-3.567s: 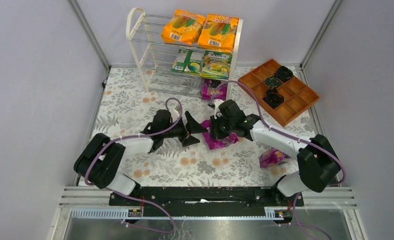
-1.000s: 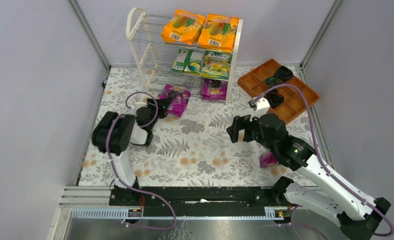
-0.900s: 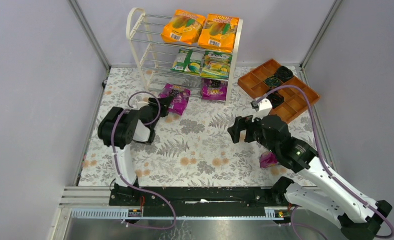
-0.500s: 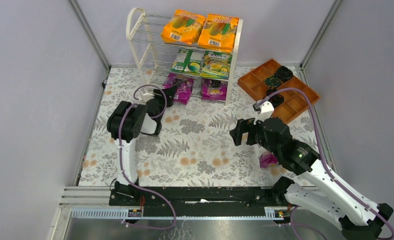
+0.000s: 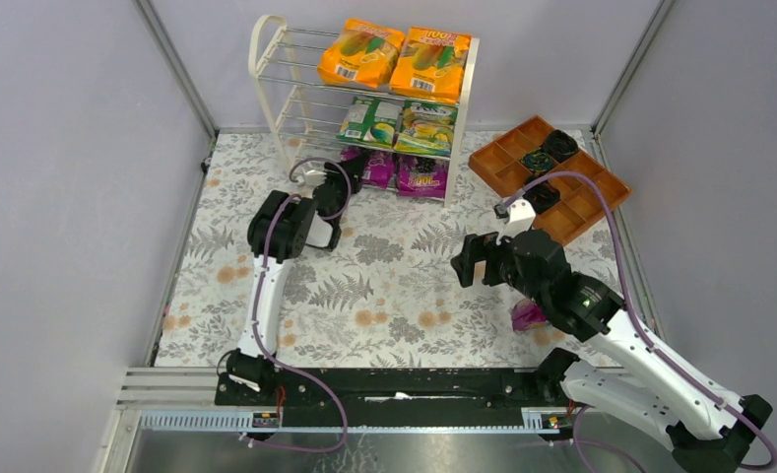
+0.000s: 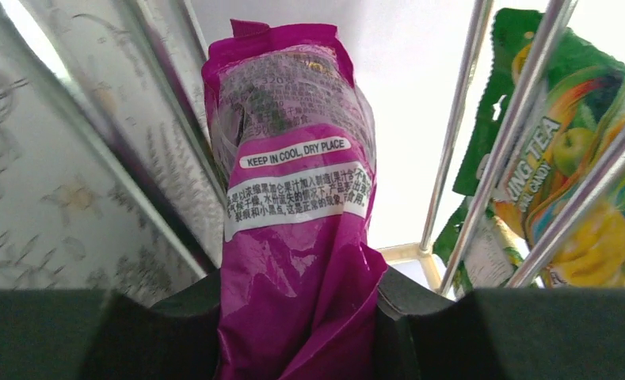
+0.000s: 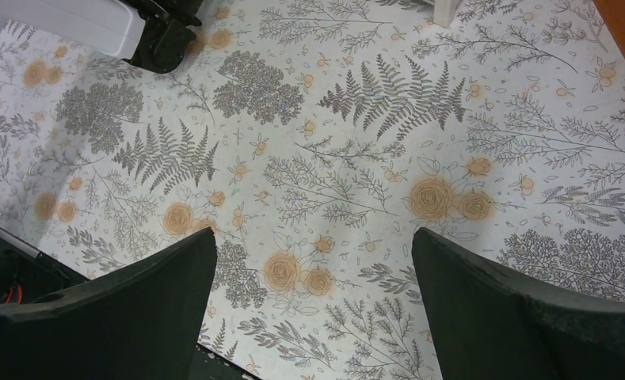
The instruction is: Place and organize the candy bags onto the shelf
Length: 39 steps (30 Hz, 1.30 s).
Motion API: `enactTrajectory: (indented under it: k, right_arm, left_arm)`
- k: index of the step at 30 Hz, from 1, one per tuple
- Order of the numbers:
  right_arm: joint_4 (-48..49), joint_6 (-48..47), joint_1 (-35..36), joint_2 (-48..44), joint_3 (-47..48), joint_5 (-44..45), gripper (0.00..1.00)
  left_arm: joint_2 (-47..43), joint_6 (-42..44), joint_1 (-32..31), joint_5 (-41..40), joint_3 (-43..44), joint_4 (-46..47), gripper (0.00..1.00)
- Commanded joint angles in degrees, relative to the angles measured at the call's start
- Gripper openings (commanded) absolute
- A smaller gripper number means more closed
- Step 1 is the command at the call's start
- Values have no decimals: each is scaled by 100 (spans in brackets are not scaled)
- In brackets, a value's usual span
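The cream shelf (image 5: 468, 94) stands at the back, with two orange candy bags (image 5: 361, 52) on its top tier and two green ones (image 5: 371, 120) on the middle tier. One purple bag (image 5: 423, 175) lies on the bottom tier. My left gripper (image 5: 357, 166) is opening around another purple bag (image 5: 377, 168), reaching into the bottom tier beside it. In the left wrist view that bag (image 6: 293, 206) stands between the gripper's (image 6: 297, 317) dark pads, under chrome rods (image 6: 459, 119). My right gripper (image 5: 471, 262) hangs open over the tablecloth, nothing between its fingers (image 7: 135, 293). A third purple bag (image 5: 529, 315) lies partly under the right arm.
An orange compartmented tray (image 5: 591, 202) with small black round objects (image 5: 542, 160) sits at the back right. The flowered tablecloth (image 5: 394, 286) covers the table between the arms. Grey walls and metal posts close in the sides and back.
My left gripper has carried the purple bag away from me and slightly leftward, from the cloth in front of the shelf into its bottom tier. The right arm has risen and moved to the right, and its gripper has opened.
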Motion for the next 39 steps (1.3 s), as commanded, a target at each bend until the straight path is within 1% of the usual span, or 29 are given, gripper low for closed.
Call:
enactTrajectory:
  k: [1,3,4,5,6,9,12,15,16,18,19,20,25,28,31,34,35,39]
  right_arm:
    - [162,14,-22,-64,56,99,100]
    - [219,13,-22,-34,21,84,100]
    - [248,17,-22,-6,3,63,100]
    - [284,23,-22,19,-20,42,100]
    - [310,33,-22,48,-40,20,100]
    - [408,91,-22,93,-101,-82,100]
    - [441,131,-22,76,-134,-133,100]
    - [416,156,-22,18,-158,-106,100]
    - [415,165,-22,-9,-175,-89,100]
    - [421,180,-22,-34,-200,-78,100]
    - [413,191,-22,-32,-204,-77,100]
    - [418,194,-20,-16,-198,-76,100]
    - [261,191,-20,199,-78,-40,100]
    - [101,160,-22,341,70,-1,100]
    - [12,137,-22,426,166,2,100]
    - [12,148,-22,447,169,-5,100]
    - [22,160,-22,448,153,-10,100]
    - [110,206,-20,464,65,-79,100]
  left_arm:
    - [41,71,-25,16,617,1131,41]
    - [-30,168,-98,210,553,969,45]
    - [-104,189,-122,407,509,722,53]
    - [-214,150,-153,541,411,332,67]
    - [-323,96,-175,594,274,47,72]
    - [-586,-27,-222,659,-187,34,75]
    - [-860,-76,-178,984,-355,-777,80]
    - [-1140,-102,-88,1457,-348,-1730,81]
    - [-1224,-123,-63,1556,-388,-1922,82]
    - [-1393,-157,-21,1626,-558,-2024,85]
    - [-1470,-170,-2,1657,-633,-2094,90]
    - [-1554,-171,24,1695,-714,-2137,97]
    - [-1913,-140,211,1826,-1061,-2259,99]
    - [-1991,-4,286,2075,-941,-2580,99]
    - [-2042,-109,300,2262,-926,-2806,99]
    - [-2298,-211,321,2072,-1284,-2871,97]
    - [-2400,-189,331,1972,-1392,-2918,96]
    - [-2625,78,418,1876,-1539,-2882,86]
